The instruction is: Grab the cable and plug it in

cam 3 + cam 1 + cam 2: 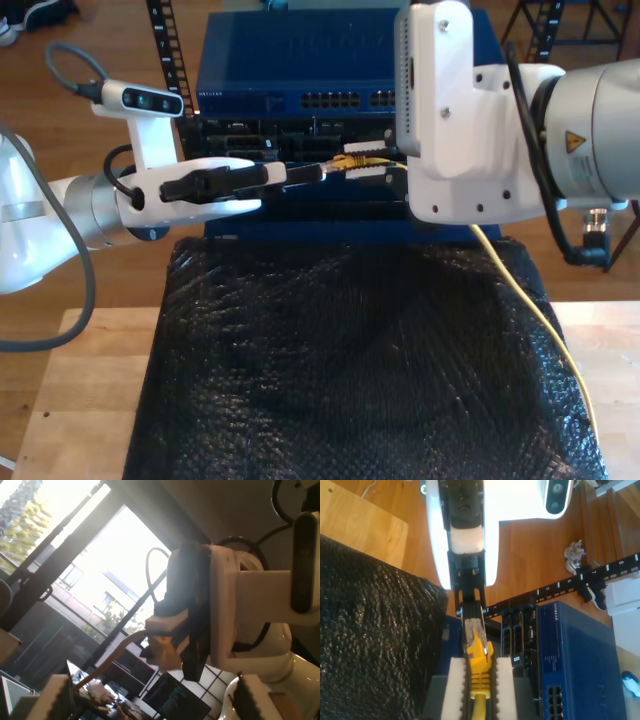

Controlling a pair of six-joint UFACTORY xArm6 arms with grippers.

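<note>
Since the cable (479,672) is thin, light and floppy, it will sag wherever it is not held. The firm spot is the yellow boot just behind the plug (471,630). The clear plug looks brittle, with a latch I judge easy to snap, so hold the boot, not the tip.

My second gripper (479,660) is clamped on that boot, with the plug sticking out past the pads. In the exterior view this arm comes in from 3 o'clock and the slack trails off toward 5 o'clock over the black mat (350,350).

My first gripper (310,173) reaches in level from 9 o'clock in the exterior view, its tips just beside the plug, nose to nose with my second gripper. In the first wrist view its pads (55,695) stand well apart, so I read it as open, gripping nothing.

Cable end hangs in the air, just in front of the blue switch (330,60) at 12 o'clock, not yet in a port.
</note>
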